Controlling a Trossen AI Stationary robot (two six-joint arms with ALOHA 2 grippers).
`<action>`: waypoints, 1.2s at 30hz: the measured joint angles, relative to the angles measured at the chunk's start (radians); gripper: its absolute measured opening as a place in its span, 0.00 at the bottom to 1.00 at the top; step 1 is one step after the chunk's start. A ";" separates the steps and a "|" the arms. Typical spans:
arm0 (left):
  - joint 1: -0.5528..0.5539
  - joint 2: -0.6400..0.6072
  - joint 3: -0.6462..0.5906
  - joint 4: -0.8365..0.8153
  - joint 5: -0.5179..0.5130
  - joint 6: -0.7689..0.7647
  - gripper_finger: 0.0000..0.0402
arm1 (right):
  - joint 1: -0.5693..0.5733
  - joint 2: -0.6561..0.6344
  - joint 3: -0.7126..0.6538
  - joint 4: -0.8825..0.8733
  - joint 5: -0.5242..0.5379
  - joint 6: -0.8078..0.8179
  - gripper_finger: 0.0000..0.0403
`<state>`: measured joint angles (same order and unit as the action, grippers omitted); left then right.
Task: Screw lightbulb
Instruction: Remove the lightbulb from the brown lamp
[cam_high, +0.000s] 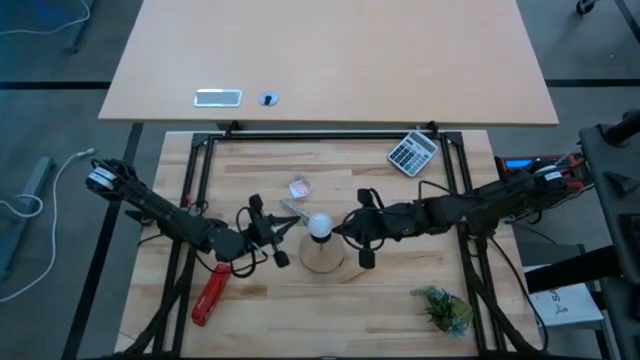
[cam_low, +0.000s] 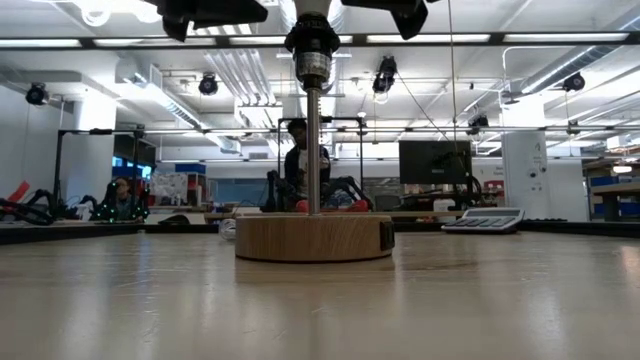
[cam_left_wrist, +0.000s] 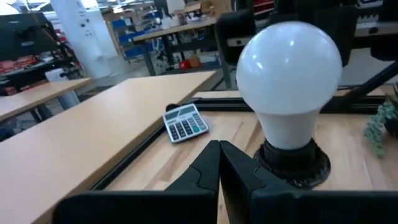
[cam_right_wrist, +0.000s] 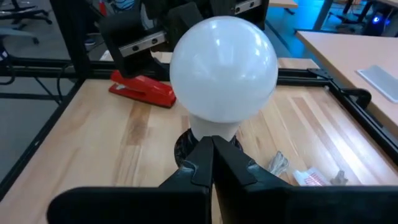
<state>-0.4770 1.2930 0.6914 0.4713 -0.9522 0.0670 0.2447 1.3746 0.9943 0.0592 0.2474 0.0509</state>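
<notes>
Left gripper (cam_high: 283, 229) sits just beside the lightbulb (cam_high: 319, 226) on its left, fingers pressed together at the tips and holding nothing; the left wrist view shows the fingertips (cam_left_wrist: 219, 163) meeting to the left of the bulb's base. Right gripper (cam_high: 345, 230) is just beside the bulb on the opposite side, likewise closed tip to tip and empty, with its fingertips (cam_right_wrist: 211, 158) at the bulb's neck. The lightbulb stands upright in the black socket (cam_left_wrist: 292, 163) on a thin post rising from the round wooden disc (cam_low: 314, 239), near the centre of the light wooden worktop (cam_high: 380, 290). On that surface: a red stapler (cam_high: 210, 294) near the left arm, a calculator (cam_high: 413, 152) toward the far right, a small green plant sprig (cam_high: 443, 307) at the near right, and a clear plastic wrapper (cam_high: 298, 187) beyond the disc. A second, paler table (cam_high: 330, 60) adjoins the far edge. The room behind is a workshop with ceiling strip lights, monitors, benches and a seated person (cam_low: 300, 160).
</notes>
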 joint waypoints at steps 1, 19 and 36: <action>0.000 0.000 0.000 0.010 0.000 0.010 0.00 | 0.000 0.001 0.000 0.001 0.000 0.000 0.00; 0.036 0.000 0.000 0.078 0.167 0.018 0.00 | 0.000 0.001 0.000 0.036 0.018 0.000 0.00; 0.047 0.000 0.000 0.084 0.235 0.014 0.00 | 0.000 0.001 -0.002 0.055 0.023 0.000 0.00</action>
<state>-0.4297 1.2926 0.6914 0.5549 -0.7168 0.0807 0.2447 1.3758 0.9928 0.1139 0.2701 0.0514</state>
